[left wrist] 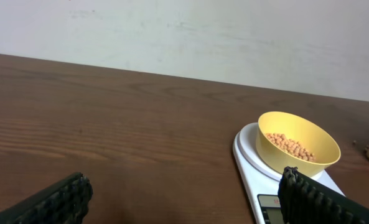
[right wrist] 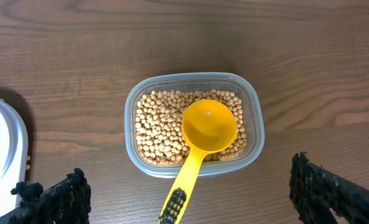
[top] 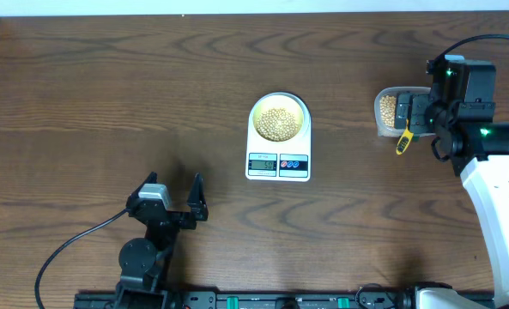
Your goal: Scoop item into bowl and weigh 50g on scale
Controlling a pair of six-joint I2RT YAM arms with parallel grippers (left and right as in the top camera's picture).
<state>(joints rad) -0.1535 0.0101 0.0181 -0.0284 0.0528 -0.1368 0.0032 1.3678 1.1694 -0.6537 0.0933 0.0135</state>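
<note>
At 7 o'clock from the scale (top: 278,152), the left tool (top: 172,185) sits well above the bench (top: 108,94), its jaws spread wide and nothing between them. The scale lies flat at the middle of the bench. On its round platform, toward 12 o'clock, stands the bowl (left wrist: 284,159), pale yellow. It holds a shallow heap of the beans (top: 279,124) that covers the bottom and reaches well short of the rim. At the scale's 6 o'clock edge a small display (top: 263,163) shows dark digits too small to read, and the marks on the two buttons beside it are just as illegible.

Toward 3 o'clock from the scale, well apart from it, is a clear rectangular container (right wrist: 253,127) with more beans (right wrist: 159,130) across its floor. A bright yellow scoop (right wrist: 209,124) rests on them, its cup empty and its handle crossing the rim toward 7 o'clock in the wrist view. The right tool (top: 415,114) hangs above this container, jaws fully apart, gripping nothing.
</note>
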